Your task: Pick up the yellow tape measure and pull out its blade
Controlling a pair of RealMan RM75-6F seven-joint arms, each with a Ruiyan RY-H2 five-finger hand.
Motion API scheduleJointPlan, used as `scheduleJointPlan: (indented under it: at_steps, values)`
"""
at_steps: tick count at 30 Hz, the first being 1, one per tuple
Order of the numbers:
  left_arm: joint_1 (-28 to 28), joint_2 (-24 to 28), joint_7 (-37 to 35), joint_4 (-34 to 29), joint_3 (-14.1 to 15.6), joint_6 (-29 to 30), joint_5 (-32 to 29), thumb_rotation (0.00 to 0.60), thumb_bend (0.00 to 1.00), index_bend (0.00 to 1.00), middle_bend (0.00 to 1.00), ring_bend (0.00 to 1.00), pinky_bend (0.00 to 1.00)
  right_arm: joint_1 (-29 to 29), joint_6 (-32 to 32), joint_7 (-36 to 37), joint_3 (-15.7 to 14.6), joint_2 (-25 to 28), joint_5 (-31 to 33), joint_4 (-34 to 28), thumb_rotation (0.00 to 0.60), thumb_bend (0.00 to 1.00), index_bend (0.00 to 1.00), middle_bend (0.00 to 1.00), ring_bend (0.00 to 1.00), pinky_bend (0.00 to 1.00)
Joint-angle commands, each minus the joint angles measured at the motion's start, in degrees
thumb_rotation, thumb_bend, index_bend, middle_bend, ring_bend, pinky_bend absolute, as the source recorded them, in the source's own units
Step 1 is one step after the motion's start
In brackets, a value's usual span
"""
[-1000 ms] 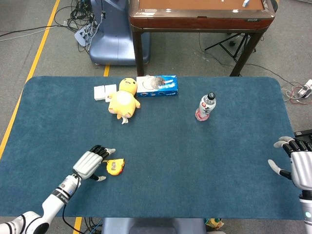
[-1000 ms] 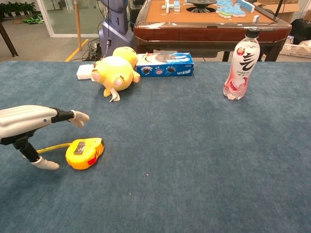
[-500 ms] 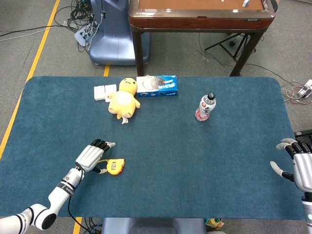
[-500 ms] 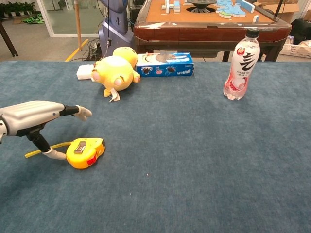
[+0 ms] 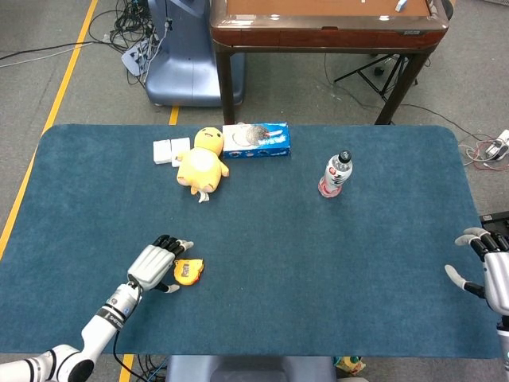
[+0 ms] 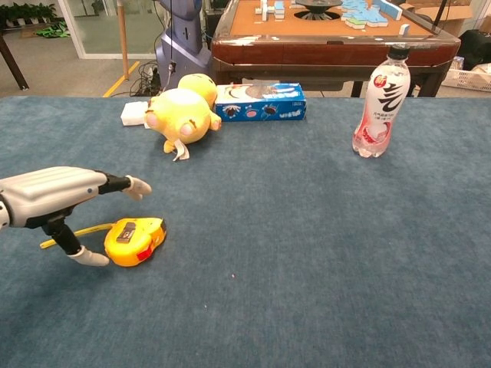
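Note:
The yellow tape measure (image 5: 188,271) (image 6: 134,241) lies flat on the blue table, at the front left. A short length of its yellow blade (image 6: 77,232) sticks out to the left along the cloth. My left hand (image 5: 153,266) (image 6: 57,195) hovers over its left side with fingers spread, the thumb down beside the case and the other fingers stretched above it. It holds nothing. My right hand (image 5: 490,273) is far off at the table's right edge, fingers apart and empty; the chest view does not show it.
A yellow plush toy (image 5: 201,167), two white blocks (image 5: 171,150) and a blue box (image 5: 256,140) sit at the back left. A drink bottle (image 5: 335,174) stands back right. A brown table (image 5: 326,24) stands beyond the far edge.
My left hand has shifted slightly right, closer over the tape measure, thumb still beside the case. My right hand has drifted a little further right and down.

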Motion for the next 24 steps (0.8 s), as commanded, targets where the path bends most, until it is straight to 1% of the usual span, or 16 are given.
scheduleJointPlan:
  at_steps: [1,6,11,17,24]
  values:
    - [-0.9,-1.2,-0.3,0.4,-0.5,-0.7,-0.5,0.600,0.12,0.12,0.17,0.12,0.07,-0.2,0.3,0.3,0.0,0.1,0.0,0.1,0.600,0.25,0.42,0.34,0.30,0.30]
    - [-2.5,-3.2,1.0,2.9,-1.4,-1.4,-1.3,0.600,0.12,0.12,0.17,0.12,0.07,-0.8,0.8,0.8,-0.1,0.2,0.1,0.4,0.600,0.25,0.42,0.34,0.30,0.30]
    - [-3.2,-3.3,4.4,4.3,-1.8,-1.1,-2.6,0.600,0.12,0.12,0.17,0.12,0.07,-1.2,1.1,1.0,-0.2,0.4,0.1,0.5,0.600,0.25,0.42,0.34,0.30,0.30]
    - [-3.1,-1.8,8.9,3.4,-1.4,-1.5,-6.2,0.600,0.12,0.12,0.17,0.12,0.07,-1.1,0.7,1.3,-0.2,0.2,0.1,0.7,0.600,0.25,0.42,0.34,0.30,0.30]
    - [-3.1,-1.3,9.2,2.8,-1.4,-1.1,-8.0,0.600,0.12,0.14,0.17,0.12,0.07,-1.0,0.4,1.5,-0.2,0.0,-0.1,0.9,0.600,0.25,0.42,0.34,0.30,0.30]
